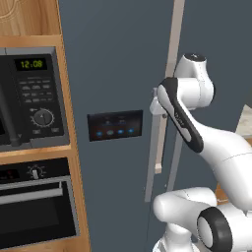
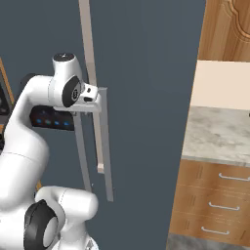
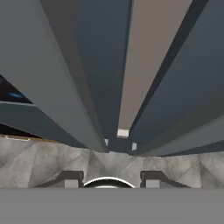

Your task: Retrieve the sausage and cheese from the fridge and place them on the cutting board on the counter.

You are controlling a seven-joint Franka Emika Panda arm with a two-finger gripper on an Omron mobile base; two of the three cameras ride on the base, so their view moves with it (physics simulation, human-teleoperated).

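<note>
Fridge (image 1: 113, 59) shut, both doors closed. Gripper (image 2: 103, 105) up against the handles (image 2: 91, 58), jaws open and empty, just right of the panel (image 1: 115, 125). Counter (image 2: 219, 134) right of fridge.

One fridge (image 1: 113, 64) with two doors and two long handles (image 2: 105, 146). One black control panel (image 1: 115, 125) on the fridge, with four blue lights. One microwave (image 1: 29, 96) and one oven (image 1: 34, 206) in the wooden cabinet. One counter (image 2: 219, 134), with three drawer handles (image 2: 233, 177) below it. One robot arm (image 1: 197, 133).
</note>
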